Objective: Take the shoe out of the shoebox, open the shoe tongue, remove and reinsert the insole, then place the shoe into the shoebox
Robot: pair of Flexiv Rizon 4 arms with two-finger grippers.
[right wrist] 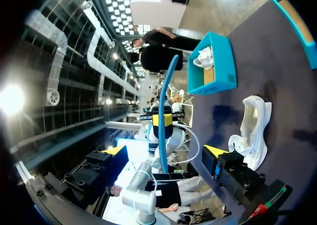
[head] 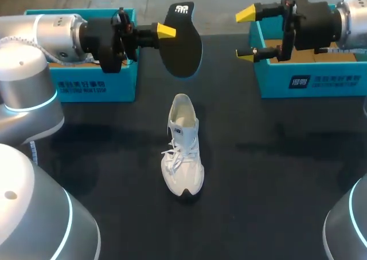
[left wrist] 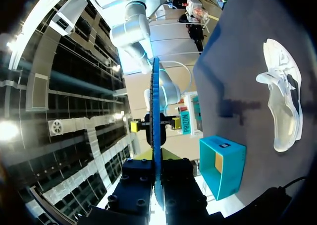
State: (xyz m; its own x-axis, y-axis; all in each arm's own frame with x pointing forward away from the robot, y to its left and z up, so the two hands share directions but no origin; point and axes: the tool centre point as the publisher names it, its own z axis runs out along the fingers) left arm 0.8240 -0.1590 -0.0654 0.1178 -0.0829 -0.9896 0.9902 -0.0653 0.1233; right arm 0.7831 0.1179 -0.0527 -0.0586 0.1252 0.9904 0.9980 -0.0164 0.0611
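Note:
The white shoe (head: 183,148) stands upright in the middle of the black table (head: 269,168), toe toward the front edge; it also shows in the wrist views (left wrist: 283,103) (right wrist: 252,131). My left gripper (head: 166,31) is shut on the black insole (head: 184,42), held on edge in the air behind the shoe. Edge-on, the insole (left wrist: 156,121) looks like a thin blue strip rising from the left gripper (left wrist: 156,185). My right gripper (head: 246,34) hangs open to the insole's right, facing it with a gap between. Seen from the right gripper (right wrist: 165,151), the insole (right wrist: 166,106) stands ahead of it.
One teal shoebox (head: 94,79) sits at the back left under my left arm. A second teal shoebox (head: 312,77) sits at the back right under my right arm. The left shoebox (right wrist: 213,66) holds another white shoe (right wrist: 204,59).

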